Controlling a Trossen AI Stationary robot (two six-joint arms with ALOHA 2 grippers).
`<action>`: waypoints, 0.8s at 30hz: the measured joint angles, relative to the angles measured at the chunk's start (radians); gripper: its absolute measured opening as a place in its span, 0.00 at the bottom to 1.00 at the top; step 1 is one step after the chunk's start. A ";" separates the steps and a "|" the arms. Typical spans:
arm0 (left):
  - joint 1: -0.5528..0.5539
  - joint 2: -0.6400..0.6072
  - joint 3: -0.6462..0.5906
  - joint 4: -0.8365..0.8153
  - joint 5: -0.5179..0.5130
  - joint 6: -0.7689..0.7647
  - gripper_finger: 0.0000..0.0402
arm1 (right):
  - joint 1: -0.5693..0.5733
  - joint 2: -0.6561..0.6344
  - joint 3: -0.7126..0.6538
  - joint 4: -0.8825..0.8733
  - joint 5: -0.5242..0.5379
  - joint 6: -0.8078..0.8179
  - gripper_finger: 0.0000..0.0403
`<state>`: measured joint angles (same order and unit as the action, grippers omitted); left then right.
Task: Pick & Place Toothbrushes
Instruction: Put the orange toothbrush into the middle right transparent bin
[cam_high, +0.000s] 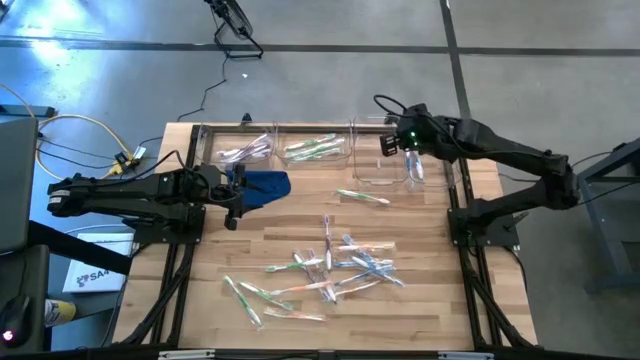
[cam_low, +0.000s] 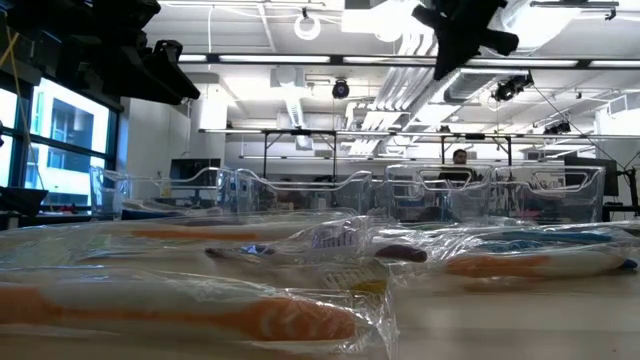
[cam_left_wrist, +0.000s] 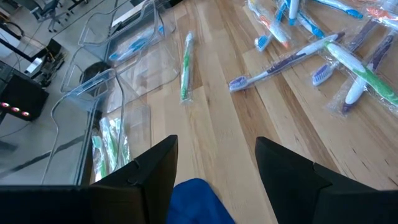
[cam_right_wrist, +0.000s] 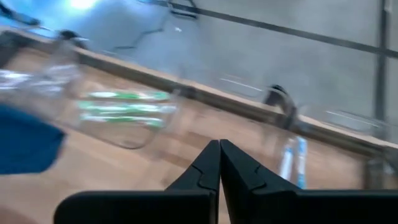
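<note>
Mostly, the toothbrushes (cam_high: 335, 268) lie in a loose pile on the table's (cam_high: 430, 310) near half, handles crossing every way, well apart from both arms. Clear bins (cam_high: 312, 148) along the far edge already hold a few. Right gripper (cam_high: 412, 137), fingers pressed together and empty, hovers over the bins. Left gripper (cam_high: 236, 190), fingers apart above a blue cloth (cam_high: 262, 185), looks slightly nearer the pile. One green brush (cam_high: 362, 196) lies alone between bins and pile.

Right end effector (cam_right_wrist: 219, 163) closed; left end effector (cam_left_wrist: 214, 163) seemingly open.
</note>
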<state>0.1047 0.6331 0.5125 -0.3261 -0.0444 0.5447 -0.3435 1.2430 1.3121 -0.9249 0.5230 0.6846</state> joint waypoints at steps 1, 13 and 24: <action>0.000 0.000 0.000 0.000 0.000 0.000 0.52 | 0.015 -0.003 0.000 0.009 -0.004 0.000 0.01; 0.000 0.000 0.000 -0.020 0.000 0.000 0.52 | 0.206 -0.008 0.000 0.051 -0.123 0.007 0.01; 0.000 0.000 0.000 -0.022 0.000 0.000 0.52 | 0.363 -0.008 0.000 0.050 -0.134 0.055 0.01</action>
<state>0.1047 0.6331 0.5125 -0.3485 -0.0444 0.5446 0.0197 1.2354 1.3121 -0.8745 0.3885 0.7392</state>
